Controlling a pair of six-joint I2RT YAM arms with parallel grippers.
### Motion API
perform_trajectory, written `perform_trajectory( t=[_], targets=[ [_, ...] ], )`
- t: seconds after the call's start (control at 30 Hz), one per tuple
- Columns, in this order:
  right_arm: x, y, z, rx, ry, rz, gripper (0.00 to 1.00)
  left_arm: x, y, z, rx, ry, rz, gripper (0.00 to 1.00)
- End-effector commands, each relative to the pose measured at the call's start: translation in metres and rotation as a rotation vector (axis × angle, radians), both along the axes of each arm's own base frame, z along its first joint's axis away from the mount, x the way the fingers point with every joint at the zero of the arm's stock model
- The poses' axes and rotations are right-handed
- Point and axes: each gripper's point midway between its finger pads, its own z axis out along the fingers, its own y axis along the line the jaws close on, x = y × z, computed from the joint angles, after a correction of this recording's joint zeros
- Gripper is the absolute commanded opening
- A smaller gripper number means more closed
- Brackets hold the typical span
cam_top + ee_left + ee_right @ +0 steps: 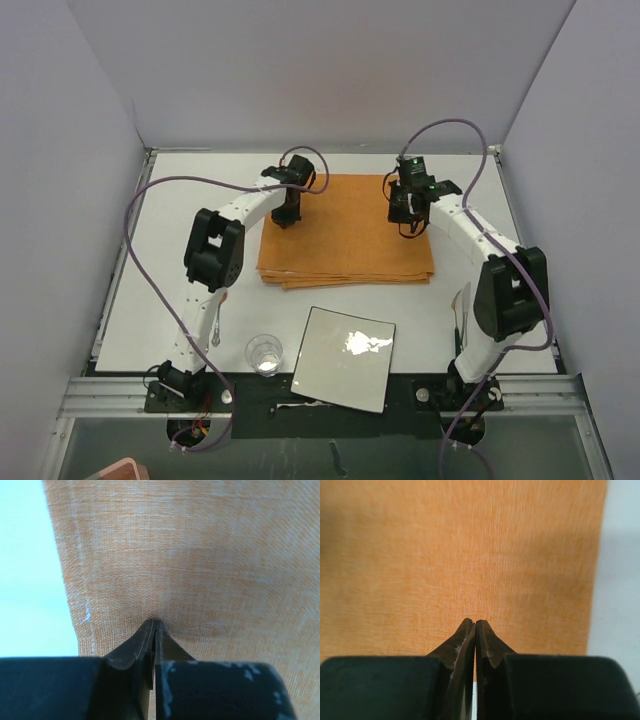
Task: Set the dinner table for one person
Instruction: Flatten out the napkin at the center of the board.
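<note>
Shut fingertips fill the bottom of both wrist views. Left pincer [154, 623]: jaws pressed together, tips down at the weave. Right pincer [474, 623]: jaws together too, only a hairline between them. Cannot tell whether either has fabric caught in its tips; nothing else is held.

Dinner table [170, 210]: lies underneath both pincers, not touched by them. Bare white shows just outboard of each one, to the left of the left pincer and to the right of the right pincer.

Orange cloth [345, 235]: folded, layers showing along its edge on the arm-base side. It lies directly under both pincers, between them and the table. Each pincer sits inboard of one side edge, toward the end of the cloth away from the bases. Judgement: the cloth serves as the placemat, and a pincer over each side suits spreading or shifting it evenly.

Square plate [345, 358]: well behind the pincers toward the bases, roughly between the two, two corners hanging past the table's near edge. Glass [264, 353]: just beside the plate, behind the left pincer. Judgement: both are parked until the cloth is settled, so the setting has barely begun.
</note>
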Motion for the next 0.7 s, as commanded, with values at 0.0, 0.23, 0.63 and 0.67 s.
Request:
perform_trajectory(
  t=[0.0,0.23,0.63,0.67],
  targets=[
    [-0.026,-0.02,-0.047,-0.138,0.168,-0.017,0.0,-0.018,-0.056,0.051,-0.193,-0.028,-0.164,0.0],
    [-0.031,-0.012,-0.073,-0.157,0.241,-0.004,0.0,-0.016,-0.069,0.105,-0.32,-0.116,-0.258,0.07],
    [-0.03,0.002,-0.106,-0.182,0.334,0.032,0.0,-0.021,-0.029,0.161,-0.304,-0.264,-0.207,0.1],
    [-0.027,0.004,-0.107,-0.184,0.332,0.037,0.0,-0.024,-0.025,0.165,-0.311,-0.27,-0.207,0.14]
  ],
)
